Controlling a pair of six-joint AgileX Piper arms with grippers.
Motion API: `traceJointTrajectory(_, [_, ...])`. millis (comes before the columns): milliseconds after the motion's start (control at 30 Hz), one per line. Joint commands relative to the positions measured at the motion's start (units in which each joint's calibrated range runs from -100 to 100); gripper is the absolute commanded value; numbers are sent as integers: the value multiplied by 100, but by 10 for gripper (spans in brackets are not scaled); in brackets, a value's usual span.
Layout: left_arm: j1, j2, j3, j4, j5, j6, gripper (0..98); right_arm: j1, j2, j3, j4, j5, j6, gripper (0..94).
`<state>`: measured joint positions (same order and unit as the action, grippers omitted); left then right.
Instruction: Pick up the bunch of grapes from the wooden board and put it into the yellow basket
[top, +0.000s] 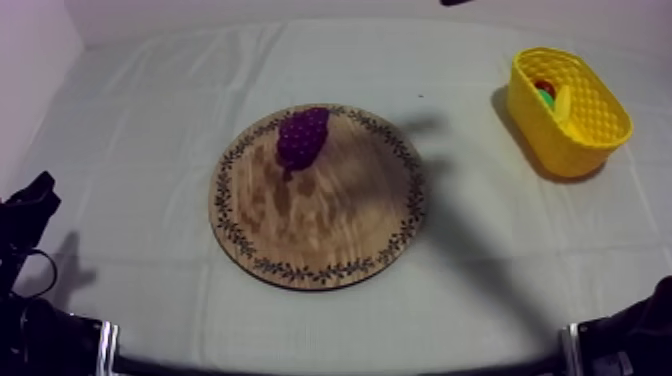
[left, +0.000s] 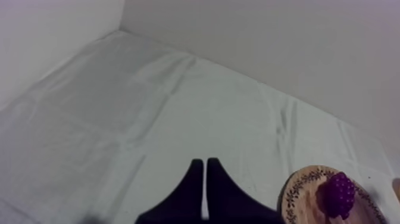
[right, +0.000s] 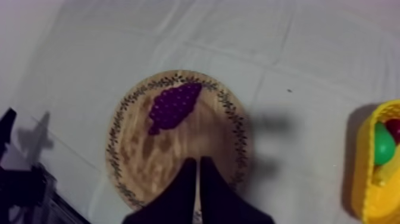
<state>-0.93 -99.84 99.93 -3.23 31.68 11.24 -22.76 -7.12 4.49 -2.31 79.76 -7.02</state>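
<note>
The purple bunch of grapes (top: 302, 135) lies on the far part of the round wooden board (top: 330, 220), in the middle of the table. The yellow basket (top: 592, 128) stands at the far right. My right gripper (right: 196, 159) hovers high above the board's near rim (right: 134, 182), fingers together with nothing between them, and the grapes (right: 173, 106) lie beyond its tips. Low at the left, away from the board, is my left gripper (top: 38, 192). In its own view the left gripper (left: 205, 161) is shut over bare cloth, with the grapes (left: 338, 195) on the board (left: 300, 193) off to the side.
Inside the basket (right: 361, 179) lie a green fruit (right: 384, 143), a small red fruit (right: 394, 128) and a yellow piece (top: 563, 103). My right arm (top: 640, 335) shows at the near right edge. The left arm (right: 18, 179) stands at the far left edge. A shadow crosses the cloth between board and basket.
</note>
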Motion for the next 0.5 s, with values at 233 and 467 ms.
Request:
traceJointTrajectory(233, [2, 1, -4, -2, 1, 2, 0, -322, 1910, -1760, 76, 890, -814, 2])
traceJointTrajectory(467, [2, 1, -4, -2, 1, 2, 0, -487, 2662, -2419, 161, 1261, -1051, 2])
